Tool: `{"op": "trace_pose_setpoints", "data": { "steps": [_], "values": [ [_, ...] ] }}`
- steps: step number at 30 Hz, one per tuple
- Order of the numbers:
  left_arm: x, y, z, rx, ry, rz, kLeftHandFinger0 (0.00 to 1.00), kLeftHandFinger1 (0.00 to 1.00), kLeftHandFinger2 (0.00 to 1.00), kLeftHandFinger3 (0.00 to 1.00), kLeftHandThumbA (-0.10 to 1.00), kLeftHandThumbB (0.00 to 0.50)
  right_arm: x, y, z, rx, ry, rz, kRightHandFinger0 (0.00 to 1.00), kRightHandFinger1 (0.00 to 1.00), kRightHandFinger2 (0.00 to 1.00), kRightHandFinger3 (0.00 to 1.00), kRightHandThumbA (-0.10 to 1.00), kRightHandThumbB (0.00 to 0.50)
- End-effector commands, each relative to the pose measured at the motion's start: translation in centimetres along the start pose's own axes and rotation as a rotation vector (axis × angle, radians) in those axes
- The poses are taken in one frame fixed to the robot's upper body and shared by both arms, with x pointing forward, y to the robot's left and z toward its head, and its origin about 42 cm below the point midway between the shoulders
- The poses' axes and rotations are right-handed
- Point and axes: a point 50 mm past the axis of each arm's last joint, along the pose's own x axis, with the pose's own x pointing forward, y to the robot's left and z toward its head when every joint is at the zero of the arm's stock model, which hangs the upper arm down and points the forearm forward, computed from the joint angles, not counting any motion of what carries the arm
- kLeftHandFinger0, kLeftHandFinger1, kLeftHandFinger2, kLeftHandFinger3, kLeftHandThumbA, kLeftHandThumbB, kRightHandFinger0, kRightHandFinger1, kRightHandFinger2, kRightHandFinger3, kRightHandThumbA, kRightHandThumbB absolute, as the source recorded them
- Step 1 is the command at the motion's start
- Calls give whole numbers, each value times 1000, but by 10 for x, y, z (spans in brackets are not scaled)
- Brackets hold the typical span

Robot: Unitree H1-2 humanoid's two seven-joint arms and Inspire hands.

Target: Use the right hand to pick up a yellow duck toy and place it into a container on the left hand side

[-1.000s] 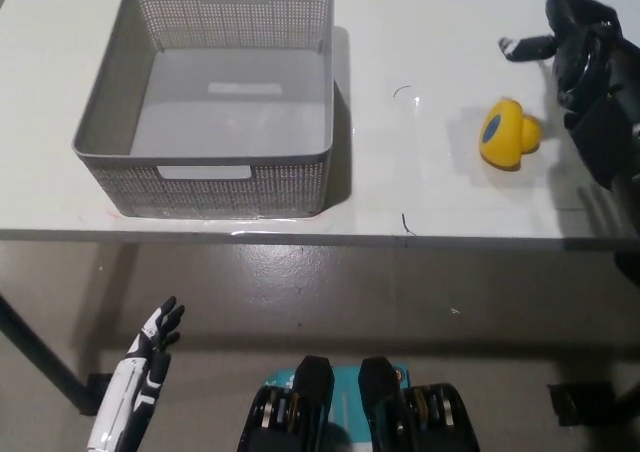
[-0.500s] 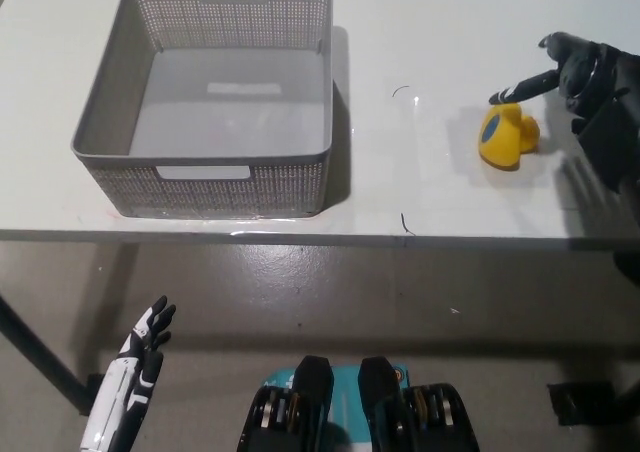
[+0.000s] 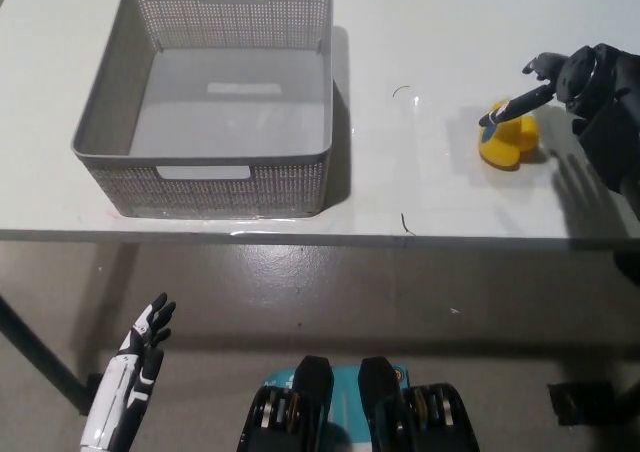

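A yellow duck toy (image 3: 509,140) lies on the white table (image 3: 420,172) at the right. My black right hand (image 3: 560,84) hangs over it from the right, open, with one fingertip (image 3: 487,120) crossing the duck's top left; touching or not, I cannot tell. The grey mesh basket (image 3: 212,180) stands at the table's left, with nothing inside it. My white left hand (image 3: 140,347) rests low at the lower left, below the table edge, fingers spread and holding nothing.
Bare white tabletop lies between the basket and the duck, marked with a few small dark scratches (image 3: 404,222). The table's front edge (image 3: 300,236) runs across the picture, grey floor below it. A dark table leg (image 3: 35,357) slants at the lower left.
My right hand has come down and leftward from above the duck until a finger lies over the toy. The duck sits in nearly the same spot. My left hand barely moved.
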Motion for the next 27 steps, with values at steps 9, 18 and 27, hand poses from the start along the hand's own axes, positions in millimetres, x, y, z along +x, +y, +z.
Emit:
{"op": "trace_pose_setpoints", "data": {
  "steps": [9,18,27],
  "values": [
    [7,18,12,39,-70,29,1000,1000,1000,1000,1000,89,-8,-15,30,-17,-41,-14,1000,1000,1000,1000,1000,471],
    [9,21,14,43,-75,37,1000,1000,1000,1000,1000,92,-2,3,32,-94,-78,32,1000,1000,1000,1000,1000,428],
    [11,30,15,43,-88,59,1000,1000,1000,1000,1000,106,3,25,40,-73,-70,25,1000,1000,1000,1000,1000,473]
  ]
}}
